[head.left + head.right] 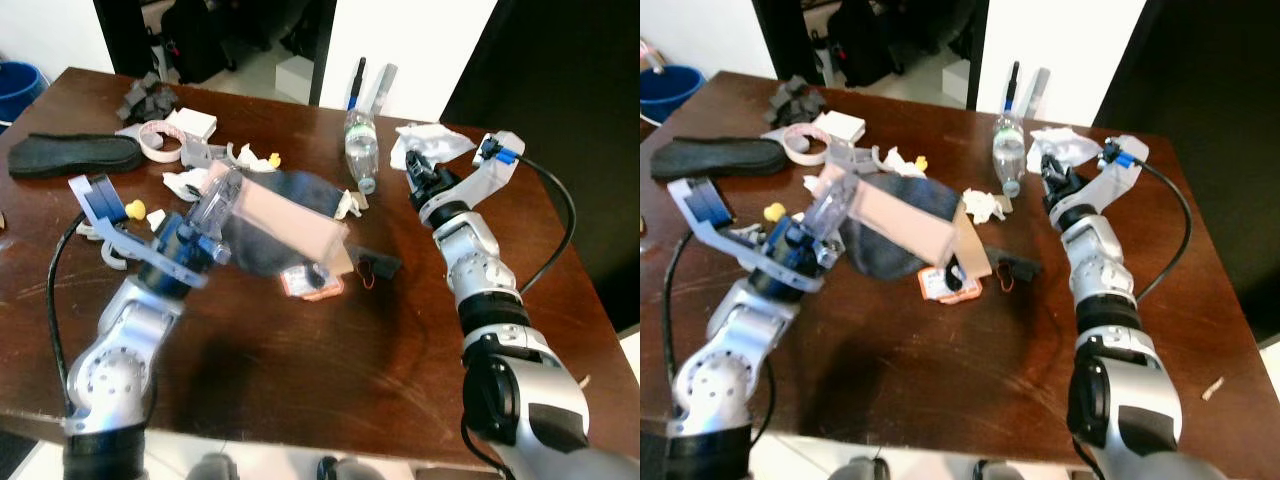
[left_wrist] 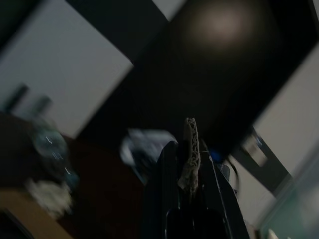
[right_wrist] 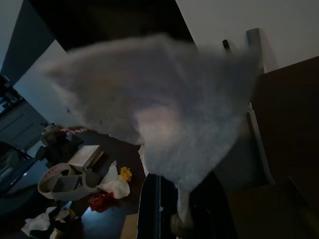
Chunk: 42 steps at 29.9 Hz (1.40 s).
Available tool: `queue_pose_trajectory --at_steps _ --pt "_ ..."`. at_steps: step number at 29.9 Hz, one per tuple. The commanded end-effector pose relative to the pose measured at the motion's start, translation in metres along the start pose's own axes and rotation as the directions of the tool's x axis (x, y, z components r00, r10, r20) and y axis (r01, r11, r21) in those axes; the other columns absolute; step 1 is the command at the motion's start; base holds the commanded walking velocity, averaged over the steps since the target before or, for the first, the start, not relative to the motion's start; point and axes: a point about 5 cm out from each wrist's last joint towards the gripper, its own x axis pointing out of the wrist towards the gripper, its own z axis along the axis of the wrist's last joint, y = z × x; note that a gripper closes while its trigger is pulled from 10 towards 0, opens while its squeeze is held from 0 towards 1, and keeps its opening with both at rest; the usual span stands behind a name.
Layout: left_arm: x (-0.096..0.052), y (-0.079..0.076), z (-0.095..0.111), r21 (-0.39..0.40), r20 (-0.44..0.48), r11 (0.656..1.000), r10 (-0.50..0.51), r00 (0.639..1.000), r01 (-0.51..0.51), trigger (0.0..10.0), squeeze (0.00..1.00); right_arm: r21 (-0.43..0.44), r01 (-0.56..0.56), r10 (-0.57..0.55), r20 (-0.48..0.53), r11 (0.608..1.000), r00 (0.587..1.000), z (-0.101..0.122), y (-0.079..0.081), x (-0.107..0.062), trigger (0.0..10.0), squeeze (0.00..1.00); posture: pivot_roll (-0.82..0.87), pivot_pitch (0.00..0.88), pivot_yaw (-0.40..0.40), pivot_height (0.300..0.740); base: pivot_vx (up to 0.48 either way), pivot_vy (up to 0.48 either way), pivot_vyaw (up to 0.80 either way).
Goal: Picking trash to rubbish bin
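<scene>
Right now my left gripper (image 1: 205,232) is clamped on the edge of a flat piece of cardboard (image 1: 290,222), lifted clear of the surface near its left edge; in the left wrist view the corrugated edge stands pinched between my closed fingers (image 2: 169,164). My right gripper (image 1: 425,175) is near the far right corner, shut on a crumpled white tissue (image 3: 149,109) that drapes over the fingers in the right wrist view. No rubbish bin is visible on the surface; a blue tub (image 1: 18,82) stands on the floor past the far left corner, and whether it is the bin I cannot tell.

The cardboard is held by one thin edge, so I judge it could pivot or slip if I swing it quickly. It is held high above a small orange packet (image 1: 312,284) and a dark cloth (image 1: 262,240), and is unlikely to drag them along. The tissue is soft and loose and could tear or slide out of a shallow pinch, or catch on the cable (image 1: 560,215) looping beside my wrist.

The cardboard is stiff, pale pink-brown and rectangular. The tissue is limp and wrinkled. A clear plastic bottle (image 1: 361,148), ribbed and glossy, lies near the far edge, with more white paper scraps (image 1: 350,204) beside it. The surface (image 1: 330,360) is dark, polished wood.
</scene>
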Motion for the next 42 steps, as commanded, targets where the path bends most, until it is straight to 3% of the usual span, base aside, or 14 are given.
queue_pose_trajectory --at_steps 1,5,9,10,14,27,42 --pt "-0.004 -0.006 -0.013 -0.019 -0.094 0.999 -0.042 0.995 0.040 10.0 0.00 0.019 0.010 -0.010 0.013 1.000 1.000 0.003 -0.003 -0.001 10.0 0.00 0.13 0.132 -0.072 0.740 0.000 0.000 0.00" --pt "-0.011 -0.007 -0.027 -0.054 -0.155 0.998 -0.047 0.987 0.039 10.0 0.00 0.017 0.029 -0.029 0.020 0.999 0.999 0.005 -0.008 -0.003 10.0 0.00 0.13 0.129 -0.070 0.740 0.000 0.000 0.00" --pt "-0.020 -0.001 -0.040 -0.077 -0.223 0.997 0.002 0.975 -0.020 10.0 0.00 0.004 0.056 -0.056 0.028 0.998 0.998 0.008 -0.014 -0.004 10.0 0.00 0.13 0.125 -0.068 0.740 -0.080 0.000 0.00" --pt "-0.028 0.004 -0.049 -0.086 -0.269 0.995 0.033 0.963 -0.058 10.0 0.00 -0.023 0.082 -0.082 0.031 0.996 0.996 0.010 -0.018 -0.005 10.0 0.00 0.13 0.122 -0.067 0.740 -0.349 0.000 0.00" --pt "-0.034 0.007 -0.055 -0.097 -0.297 0.993 0.041 0.954 -0.073 10.0 0.00 -0.033 0.100 -0.099 0.035 0.994 0.994 0.012 -0.022 -0.006 10.0 0.00 0.13 0.119 -0.064 0.740 -0.359 0.000 0.00" --pt "-0.039 0.010 -0.060 -0.094 -0.316 0.992 0.052 0.947 -0.086 10.0 0.00 -0.028 0.084 -0.083 0.043 0.996 0.996 0.013 -0.026 -0.010 10.0 0.00 0.13 0.119 -0.059 0.740 -0.390 0.000 0.00" --pt "-0.039 0.009 -0.067 -0.103 -0.334 0.992 0.035 0.942 -0.073 10.0 0.00 -0.093 0.191 -0.185 0.072 0.977 0.980 0.029 -0.053 -0.022 10.0 0.00 0.11 0.119 -0.057 0.740 -0.391 0.000 0.00"
